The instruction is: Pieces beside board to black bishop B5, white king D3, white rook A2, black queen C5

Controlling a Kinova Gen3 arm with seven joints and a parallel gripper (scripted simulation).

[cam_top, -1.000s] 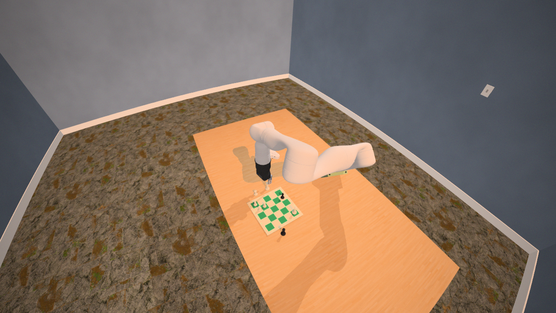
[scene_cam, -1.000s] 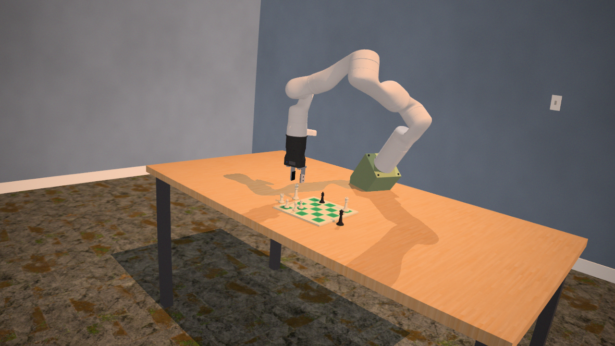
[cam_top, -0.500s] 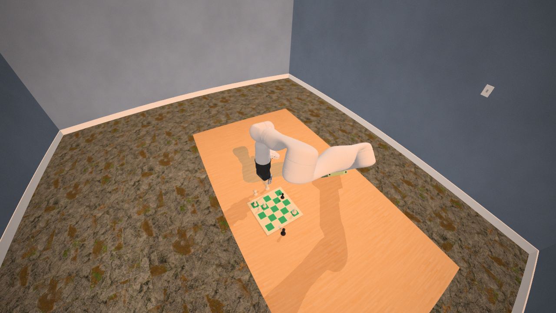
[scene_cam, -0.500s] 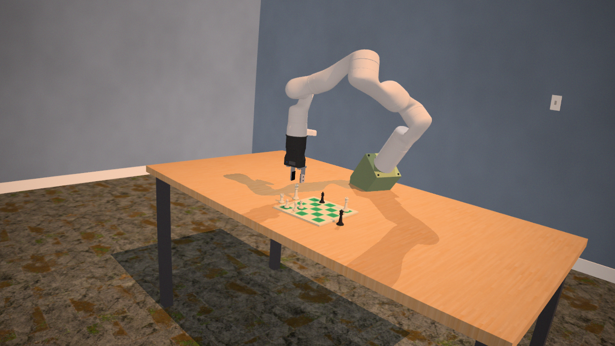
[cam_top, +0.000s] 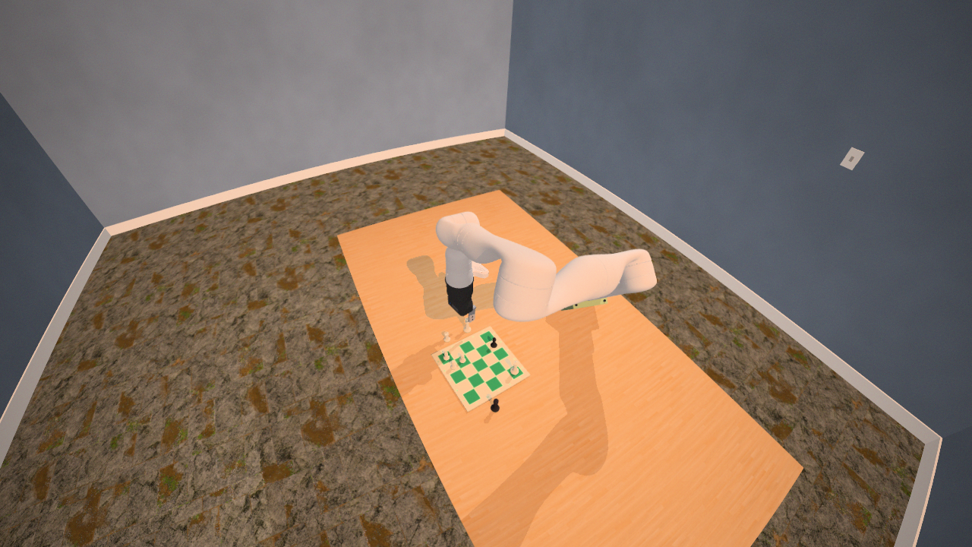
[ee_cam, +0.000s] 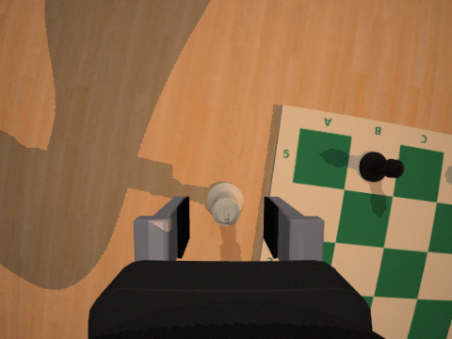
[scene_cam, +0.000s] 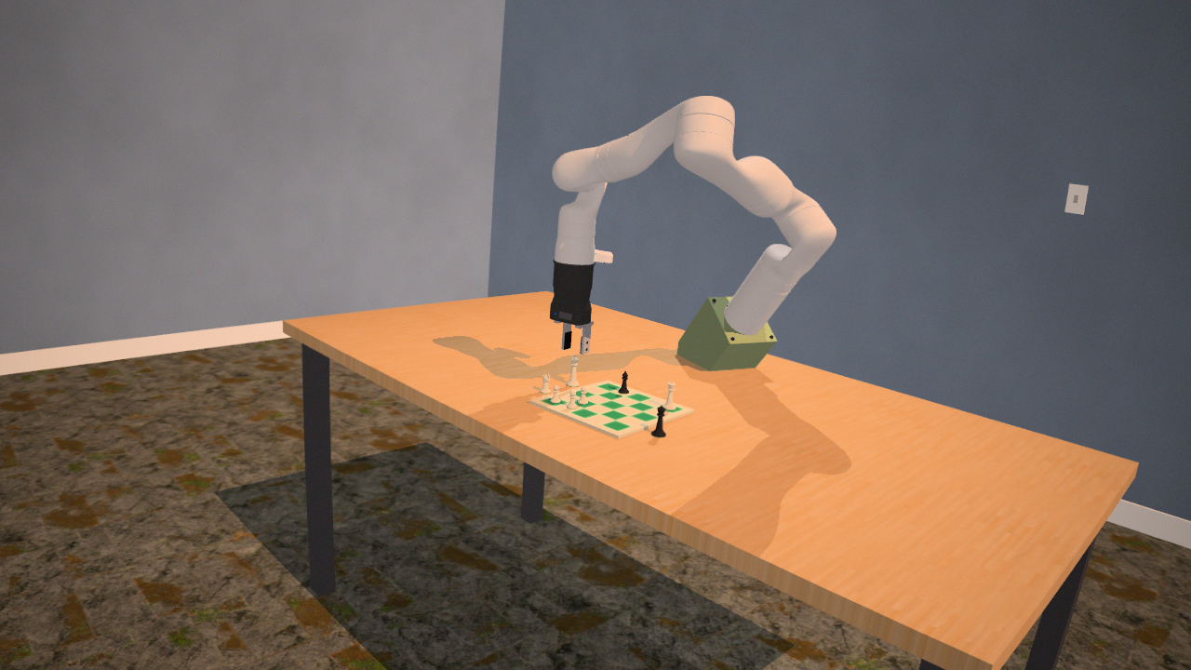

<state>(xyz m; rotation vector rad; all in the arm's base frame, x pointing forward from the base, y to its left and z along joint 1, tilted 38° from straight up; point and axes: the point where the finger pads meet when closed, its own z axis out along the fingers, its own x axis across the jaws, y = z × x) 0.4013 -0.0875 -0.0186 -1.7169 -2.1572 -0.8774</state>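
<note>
My gripper (ee_cam: 226,217) is open and empty. It hangs straight over the white king (ee_cam: 224,203), which stands upright on the table just off the board's A-column edge, beside A4. In the exterior view the fingertips (scene_cam: 576,342) are a little above the king's top (scene_cam: 573,371). The black bishop (ee_cam: 377,166) stands on B5 of the green and cream board (cam_top: 481,368). The white rook (scene_cam: 545,383) stands on the table to the left of the king. The black queen (scene_cam: 659,422) stands off the board's near corner.
Several small white pieces (scene_cam: 571,398) stand on the board's left squares and a tall white piece (scene_cam: 670,395) stands at its right edge. The arm's green base (scene_cam: 724,336) sits behind the board.
</note>
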